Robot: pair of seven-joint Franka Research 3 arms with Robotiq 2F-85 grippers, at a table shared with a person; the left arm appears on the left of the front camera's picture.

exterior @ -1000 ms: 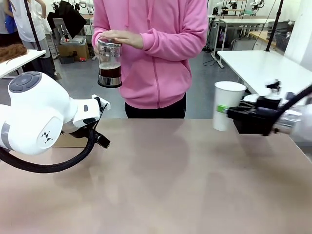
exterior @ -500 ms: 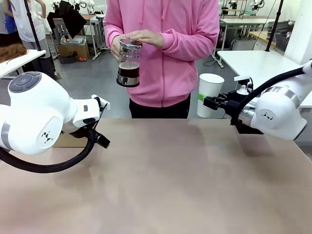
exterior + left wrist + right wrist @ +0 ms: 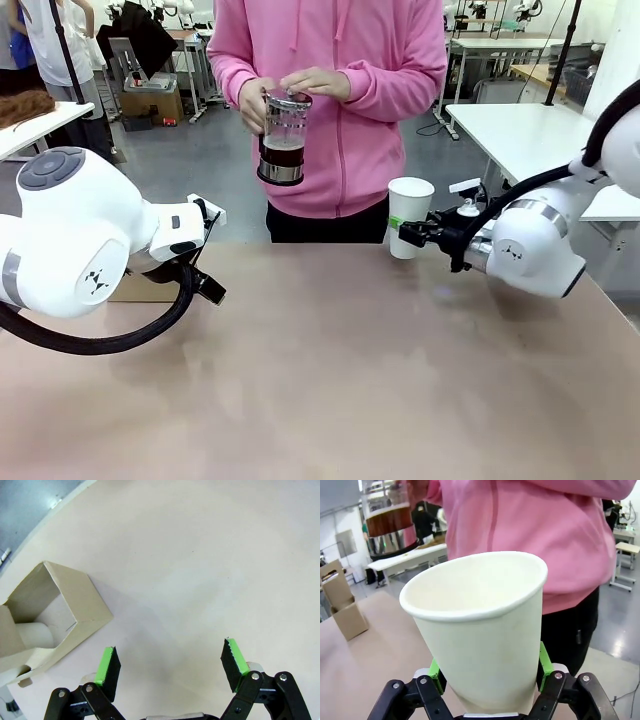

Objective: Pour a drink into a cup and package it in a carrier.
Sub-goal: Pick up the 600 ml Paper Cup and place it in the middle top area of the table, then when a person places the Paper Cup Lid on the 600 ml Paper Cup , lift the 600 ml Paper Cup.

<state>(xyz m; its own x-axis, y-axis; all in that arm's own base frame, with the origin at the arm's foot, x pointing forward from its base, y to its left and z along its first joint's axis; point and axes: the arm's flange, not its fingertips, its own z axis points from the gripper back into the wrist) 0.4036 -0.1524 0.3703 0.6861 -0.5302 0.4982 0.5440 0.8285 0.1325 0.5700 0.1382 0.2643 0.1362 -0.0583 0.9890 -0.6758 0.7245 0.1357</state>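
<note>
A person in a pink hoodie holds the glass jug (image 3: 282,140) with both hands at chest height; dark reddish-brown drink fills its lower part (image 3: 387,517). My right gripper (image 3: 400,228) is shut on the white paper cup (image 3: 409,215), holding it upright just above the table's far edge, to the right of the jug. The cup (image 3: 475,630) has no lid and looks empty, with my right gripper (image 3: 490,680) clamped on its lower part. My left gripper (image 3: 170,662) hangs open over bare table, to the right of the brown cardboard carrier (image 3: 50,615).
My left arm (image 3: 80,245) covers the table's left side and hides most of the carrier (image 3: 140,290). A pale rounded shape sits inside one carrier slot (image 3: 35,635). White tables (image 3: 540,130) stand behind on the right. The tan tabletop (image 3: 350,370) spreads out in front.
My right arm has carried the cup leftward and lower, toward the person. The person has brought the jug rightward and lower, toward the cup. My left arm has not moved.
</note>
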